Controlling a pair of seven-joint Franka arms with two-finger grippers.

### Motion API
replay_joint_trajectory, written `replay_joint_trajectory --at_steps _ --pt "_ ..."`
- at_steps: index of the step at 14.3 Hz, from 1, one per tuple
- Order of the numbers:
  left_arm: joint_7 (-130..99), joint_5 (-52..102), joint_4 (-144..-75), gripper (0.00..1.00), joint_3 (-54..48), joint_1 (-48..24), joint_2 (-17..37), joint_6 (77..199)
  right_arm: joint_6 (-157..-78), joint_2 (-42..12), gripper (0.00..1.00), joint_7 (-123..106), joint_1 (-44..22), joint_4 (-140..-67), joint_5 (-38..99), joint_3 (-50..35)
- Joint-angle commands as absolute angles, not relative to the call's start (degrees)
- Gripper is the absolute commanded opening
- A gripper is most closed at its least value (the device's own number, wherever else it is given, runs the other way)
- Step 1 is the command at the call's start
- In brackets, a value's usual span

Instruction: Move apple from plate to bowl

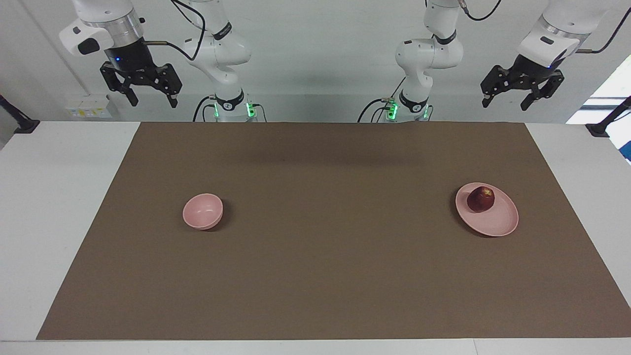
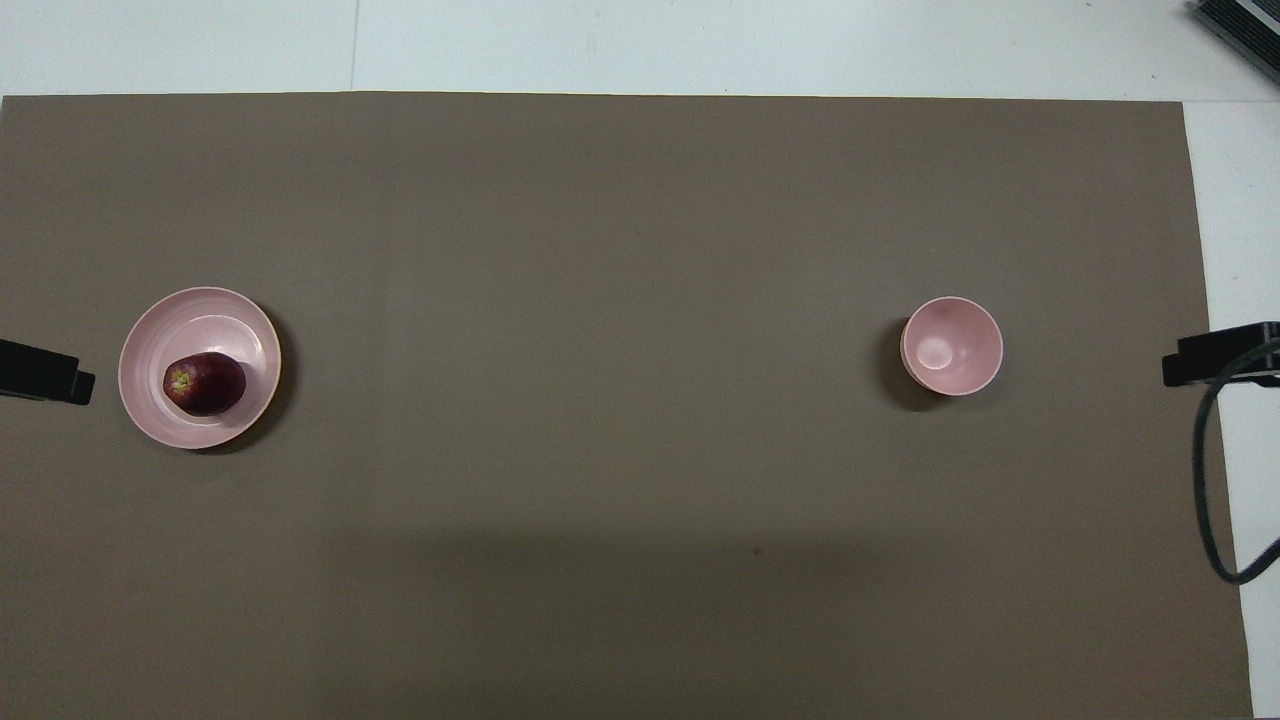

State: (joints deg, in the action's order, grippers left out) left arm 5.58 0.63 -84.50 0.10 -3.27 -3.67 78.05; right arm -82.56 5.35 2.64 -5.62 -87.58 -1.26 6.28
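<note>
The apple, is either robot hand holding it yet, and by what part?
No, nothing is held. The apple lies on the plate. The left gripper and right gripper hang open and empty, high up by the arms' bases.

Apple (image 1: 480, 198) on plate (image 1: 498, 222), bowl (image 1: 202, 211) well apart

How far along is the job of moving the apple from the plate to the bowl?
Done: nothing yet. The apple lies on the pink plate toward the left arm's end of the table, and the pink bowl toward the right arm's end holds nothing.
In hand: nothing. The left gripper and right gripper hang open, raised near their bases.
Left: reach, grasp, carry, release in the bowl.
</note>
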Motion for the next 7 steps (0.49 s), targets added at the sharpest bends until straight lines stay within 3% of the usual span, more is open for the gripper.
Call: replay_joint_trajectory --at_steps 1,7 --pt "6.1 -0.3 -86.7 1.0 -0.1 -2.8 -5.3 79.2 -83.2 6.0 1.0 0.9 -4.8 -88.3 -0.5 6.1" --pt "5.5 -0.2 -86.3 1.0 -0.1 -2.8 -5.1 78.3 -83.1 6.2 1.0 1.1 -5.4 -88.6 -0.5 6.0"
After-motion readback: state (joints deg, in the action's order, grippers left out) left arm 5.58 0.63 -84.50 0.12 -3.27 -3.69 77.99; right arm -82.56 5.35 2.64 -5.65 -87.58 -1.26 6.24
